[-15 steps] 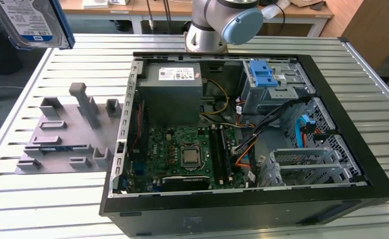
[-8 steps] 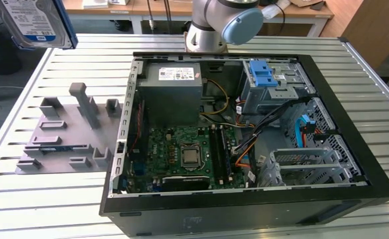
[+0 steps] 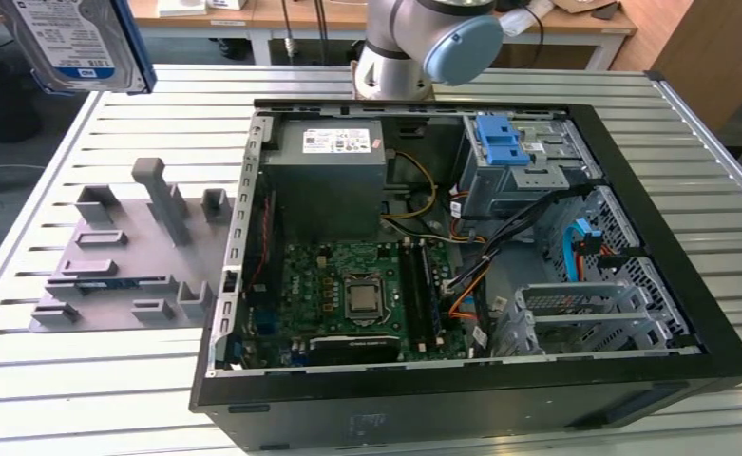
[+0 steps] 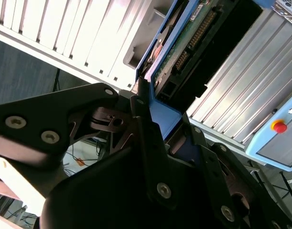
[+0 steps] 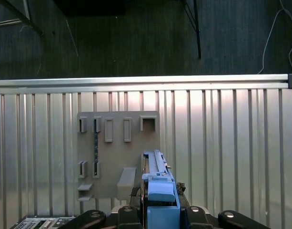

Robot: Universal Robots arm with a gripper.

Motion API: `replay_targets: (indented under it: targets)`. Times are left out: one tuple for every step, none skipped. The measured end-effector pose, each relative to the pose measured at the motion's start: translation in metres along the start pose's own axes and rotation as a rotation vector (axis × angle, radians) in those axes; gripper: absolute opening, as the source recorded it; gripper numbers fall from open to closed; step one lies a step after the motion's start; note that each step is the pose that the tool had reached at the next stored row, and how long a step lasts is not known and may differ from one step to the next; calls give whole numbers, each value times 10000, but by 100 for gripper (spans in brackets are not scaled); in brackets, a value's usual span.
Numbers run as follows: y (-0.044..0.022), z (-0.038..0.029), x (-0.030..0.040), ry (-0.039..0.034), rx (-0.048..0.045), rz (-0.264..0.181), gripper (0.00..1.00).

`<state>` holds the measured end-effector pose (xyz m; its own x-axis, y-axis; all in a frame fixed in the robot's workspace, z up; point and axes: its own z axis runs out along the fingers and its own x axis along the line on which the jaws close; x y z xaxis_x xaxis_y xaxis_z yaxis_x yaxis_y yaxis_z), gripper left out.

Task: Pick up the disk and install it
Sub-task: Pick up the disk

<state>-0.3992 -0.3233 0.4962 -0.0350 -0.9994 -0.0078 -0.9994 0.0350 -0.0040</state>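
The disk (image 3: 73,43) hangs high at the exterior view's top left, above the table's far corner, label side showing, with blue rails along its edges. In the second wrist view my gripper (image 4: 157,102) is shut on the disk (image 4: 184,43), black fingers (image 4: 150,143) clamping its blue rail, circuit-board side visible. In the first wrist view the disk (image 5: 157,183) stands edge-on between the gripper's (image 5: 161,212) fingers, above the grey fixture plate (image 5: 117,152).
An open computer case (image 3: 237,285) lies on the slatted metal table (image 3: 92,399), with a grey power supply box (image 3: 326,176), a blue latch piece (image 3: 500,142) and a metal drive cage (image 3: 593,313) inside. The fixture plate (image 3: 130,256) lies beside it. The arm's base (image 3: 409,47) stands behind.
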Motion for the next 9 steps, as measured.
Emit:
replay_targets:
  targets:
    - [-12,0,-1,0,0,0,36]
    - [-25,0,-1,0,0,0,36]
    - [-37,0,-1,0,0,0,36]
    - [-48,0,-2,0,0,0,36]
    - [-60,0,-2,0,0,0,36]
    - [-70,1,-2,0,1,0,36]
    - [-79,0,-3,1,0,0,36]
    - [-86,0,-3,0,-1,1,36]
    - [-92,0,-3,0,0,0,36]
